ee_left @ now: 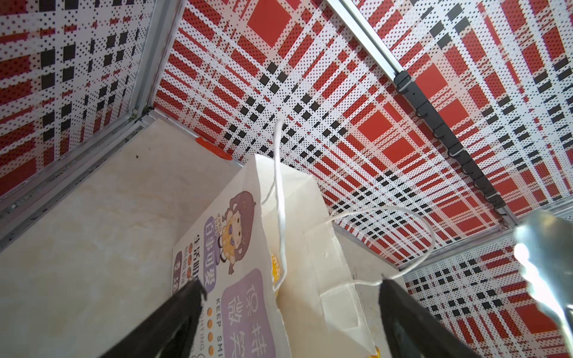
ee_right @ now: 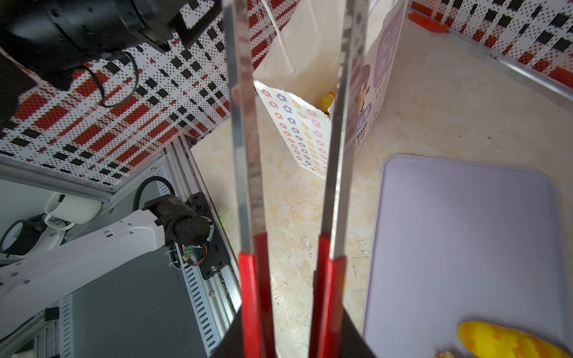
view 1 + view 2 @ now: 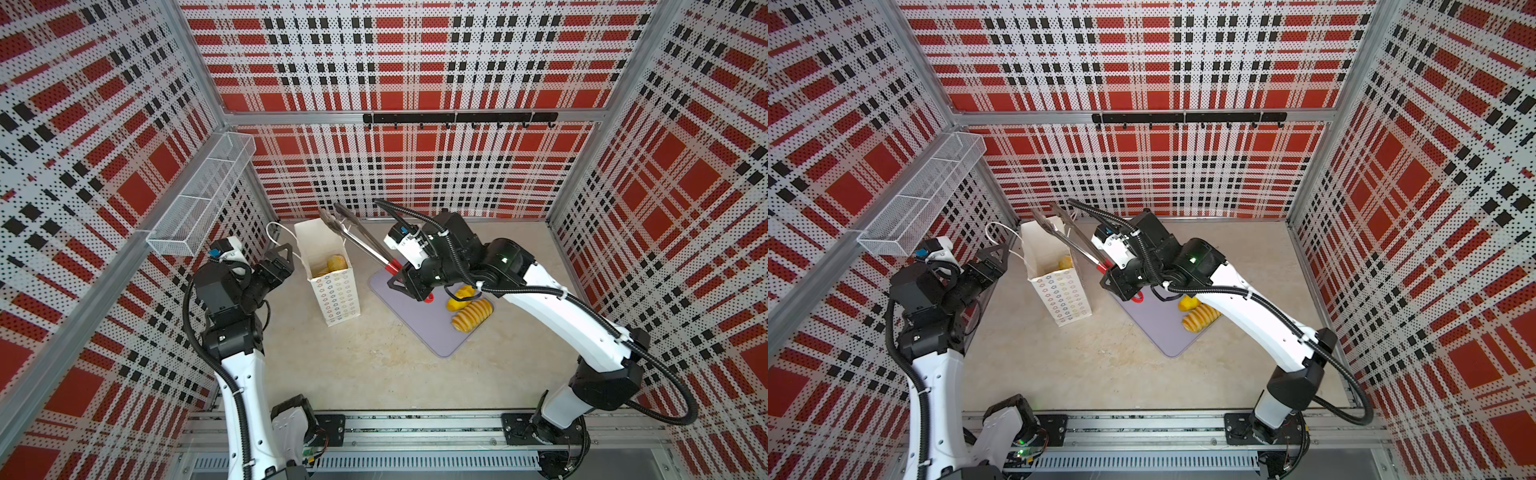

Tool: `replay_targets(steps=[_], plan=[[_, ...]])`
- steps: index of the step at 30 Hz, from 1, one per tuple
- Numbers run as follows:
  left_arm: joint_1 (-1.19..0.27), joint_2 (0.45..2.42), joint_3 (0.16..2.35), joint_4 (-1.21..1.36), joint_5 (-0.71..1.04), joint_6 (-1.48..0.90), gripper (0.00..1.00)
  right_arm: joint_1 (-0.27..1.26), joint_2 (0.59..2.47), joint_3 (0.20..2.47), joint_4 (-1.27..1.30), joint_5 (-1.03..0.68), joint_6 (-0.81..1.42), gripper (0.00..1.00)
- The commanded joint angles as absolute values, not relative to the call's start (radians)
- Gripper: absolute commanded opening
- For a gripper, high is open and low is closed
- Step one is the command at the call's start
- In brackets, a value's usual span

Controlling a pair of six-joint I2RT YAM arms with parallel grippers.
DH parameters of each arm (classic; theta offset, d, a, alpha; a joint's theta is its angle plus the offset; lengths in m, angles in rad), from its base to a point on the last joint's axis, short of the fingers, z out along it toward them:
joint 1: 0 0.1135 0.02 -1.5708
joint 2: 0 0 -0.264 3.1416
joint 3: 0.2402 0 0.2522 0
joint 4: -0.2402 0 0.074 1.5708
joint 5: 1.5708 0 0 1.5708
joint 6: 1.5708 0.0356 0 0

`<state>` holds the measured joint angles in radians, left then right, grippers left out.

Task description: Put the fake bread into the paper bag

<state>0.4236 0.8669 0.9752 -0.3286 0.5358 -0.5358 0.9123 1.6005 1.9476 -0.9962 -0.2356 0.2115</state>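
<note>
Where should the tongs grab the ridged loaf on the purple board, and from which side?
Probably across its narrow middle, the tongs coming straight down from above. The ridged loaf lies flat on the board and another bread lies close on its far side, so a sideways approach looks crowded.

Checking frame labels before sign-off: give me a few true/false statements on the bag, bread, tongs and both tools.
1. The right tool is shut on the red handles of the tongs. True.
2. The tongs carry a loaf between their tips. False: the tips stand spread with nothing between them, above the paper bag.
3. The paper bag lies on its side. False: it stands upright and open, with bread inside.
4. A ridged loaf lies on the lavender board. True.
5. The left tool is clamped on the bag's wall. False: it is open beside the bag, near a cord handle.
</note>
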Motion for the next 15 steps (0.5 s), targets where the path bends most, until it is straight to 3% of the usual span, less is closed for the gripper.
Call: replay_targets(steps=[1, 15], plan=[[0.395, 0.890, 1.057, -0.302, 0.447, -0.538, 0.90, 0.849, 1.525, 1.905, -0.959, -0.234, 0.227, 0.28], [0.238, 1.052, 1.117, -0.310, 0.237, -0.545, 0.68, 0.624, 1.359, 1.703, -0.903, -0.333, 0.239, 0.27]])
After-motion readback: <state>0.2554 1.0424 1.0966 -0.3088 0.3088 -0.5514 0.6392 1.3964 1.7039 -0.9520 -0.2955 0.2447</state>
